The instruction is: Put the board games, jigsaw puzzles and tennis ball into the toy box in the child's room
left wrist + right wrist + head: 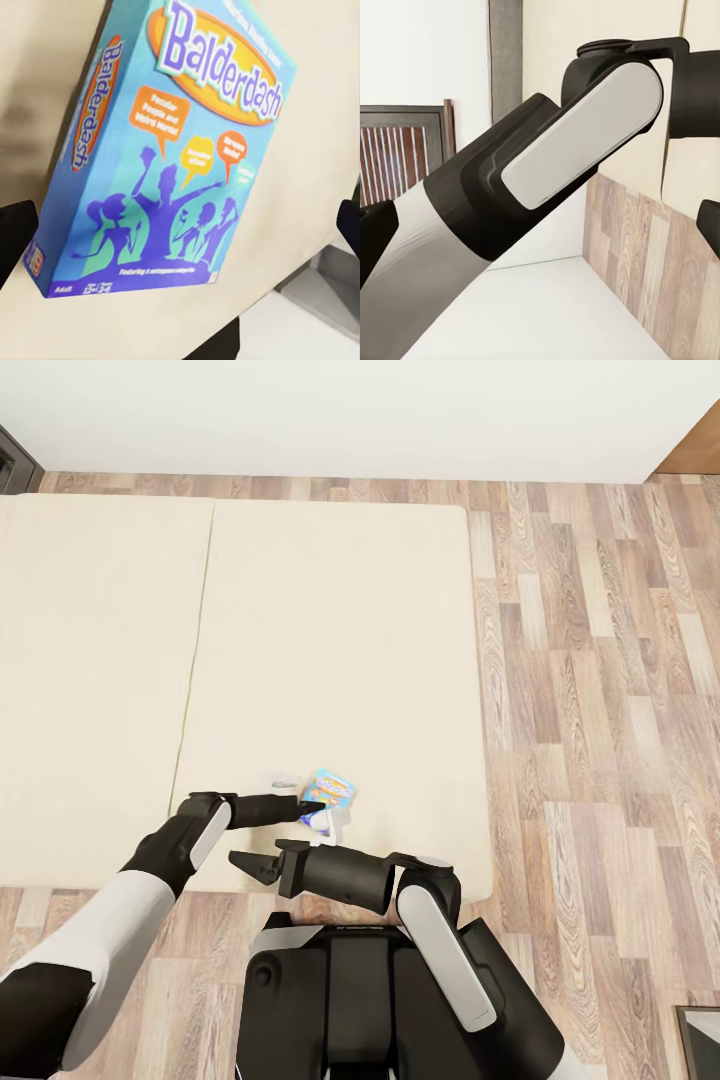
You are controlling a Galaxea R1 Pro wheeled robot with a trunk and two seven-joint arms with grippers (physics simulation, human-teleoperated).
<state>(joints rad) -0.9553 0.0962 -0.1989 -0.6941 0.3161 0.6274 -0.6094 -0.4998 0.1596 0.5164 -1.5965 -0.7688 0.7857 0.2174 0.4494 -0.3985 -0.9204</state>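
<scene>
- Your left gripper (312, 812) reaches over the near edge of the bed (330, 640), right at the blue game box (329, 790).
- In the left wrist view the blue game box (169, 150) lies on the beige mattress between your two dark fingertips (15, 232), which stand wide apart and do not touch it.
- A second small box, white, (337, 823) lies just beside the blue one on the mattress edge.
- Your right gripper (250, 865) hangs over the near edge of the bed, its fingers spread and holding nothing.
- In the right wrist view your left arm (555, 165) crosses in front.
</scene>
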